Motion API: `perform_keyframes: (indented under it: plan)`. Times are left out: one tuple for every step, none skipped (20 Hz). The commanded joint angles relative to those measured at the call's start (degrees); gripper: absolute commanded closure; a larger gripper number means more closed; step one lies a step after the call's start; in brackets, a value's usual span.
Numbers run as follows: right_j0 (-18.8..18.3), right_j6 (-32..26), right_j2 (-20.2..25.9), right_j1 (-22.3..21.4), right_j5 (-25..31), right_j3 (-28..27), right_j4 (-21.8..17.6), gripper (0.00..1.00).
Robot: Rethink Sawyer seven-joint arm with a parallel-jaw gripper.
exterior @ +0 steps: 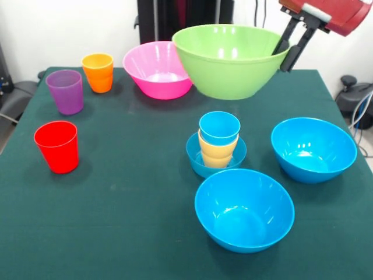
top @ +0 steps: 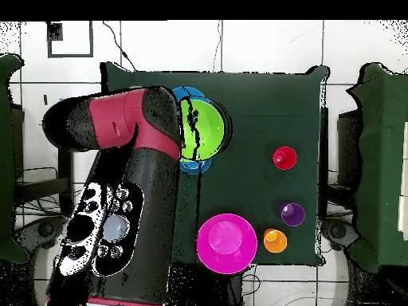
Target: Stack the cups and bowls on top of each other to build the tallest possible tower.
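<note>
Nearest you, two big blue bowls [exterior: 244, 209] [exterior: 313, 149] sit loose on the table [exterior: 128, 233], not stacked yet; just behind the nearer and left of the other your tower [exterior: 217, 146] is only a small blue bowl [exterior: 195, 157], a yellow-orange cup [exterior: 217, 153] and a light blue cup [exterior: 220, 127]. Red [exterior: 57, 146], purple [exterior: 65, 91] and orange [exterior: 98, 72] cups wait left, pink bowl [exterior: 156, 70] far back. Count five cups, five bowls. Your gripper [exterior: 287, 57] pinches the green bowl's [exterior: 230, 60] rim, holding it aloft over the blue bowls
</note>
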Motion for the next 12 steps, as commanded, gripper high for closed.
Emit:
perform_keyframes:
  plan:
    - [-1.32, -21.98, 11.03, 1.32, 5.85, -2.15, -5.74, 1.0]
    - [-1.34, -22.9, 11.56, 1.53, 6.37, -2.14, -5.99, 1.0]
    - [-1.29, -23.86, 11.97, 1.84, 7.06, -2.47, -6.3, 1.0]
    - [-1.16, -24.3, 12.15, 2.05, 7.9, -2.54, -6.51, 1.0]
    - [-1.25, -24.86, 12.58, 2.56, 8.76, -3.02, -6.59, 1.0]
    - [-1.3, -25.21, 12.9, 2.76, 9.34, -3.01, -6.62, 1.0]
    - [-1.49, -25.92, 13.53, 2.97, 9.56, -2.82, -6.64, 1.0]
    - [-1.53, -25.84, 13.8, 3.4, 9.57, -2.91, -6.74, 1.0]
    - [-1.57, -25.77, 14.06, 3.84, 9.57, -3.0, -6.84, 1.0]
    - [-1.7, -25.38, 14.37, 3.96, 9.61, -2.56, -6.64, 1.0]
    - [-1.8, -25.7, 14.8, 4.37, 9.36, -2.51, -6.85, 1.0]
    - [-2.03, -25.5, 15.12, 4.6, 9.4, -2.36, -6.69, 1.0]
